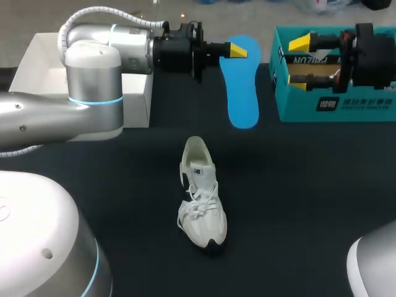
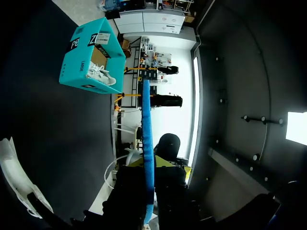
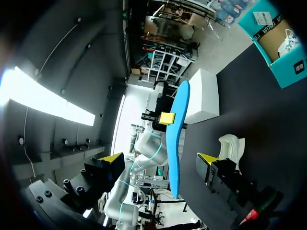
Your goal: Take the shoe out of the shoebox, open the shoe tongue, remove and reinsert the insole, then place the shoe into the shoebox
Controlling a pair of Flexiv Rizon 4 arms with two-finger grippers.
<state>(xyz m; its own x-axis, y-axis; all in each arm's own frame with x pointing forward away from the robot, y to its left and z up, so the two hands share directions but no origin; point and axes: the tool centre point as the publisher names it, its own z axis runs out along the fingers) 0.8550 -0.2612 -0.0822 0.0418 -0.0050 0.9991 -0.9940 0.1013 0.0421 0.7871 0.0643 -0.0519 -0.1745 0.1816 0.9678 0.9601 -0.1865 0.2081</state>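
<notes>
The white shoe [image 1: 201, 192] lies alone on the black table, toe toward me, and also shows ahead of my right gripper [image 3: 230, 146]. My left gripper [image 1: 238, 49] is shut on one end of the blue insole [image 1: 243, 83] at the back middle. In the left wrist view the insole [image 2: 147, 129] runs edge-on out from between the fingers [image 2: 149, 165]. My right gripper [image 1: 300, 62] stands open over the teal shoebox [image 1: 371, 111], nothing between its fingers. From its wrist view, that gripper [image 3: 159, 158] faces the insole [image 3: 177, 139].
A white box lid [image 1: 37, 68] stands at the back left, partly behind my left arm. The teal shoebox [image 2: 91, 55] holds another white shoe [image 2: 101, 74]. Open black tabletop surrounds the shoe on all sides.
</notes>
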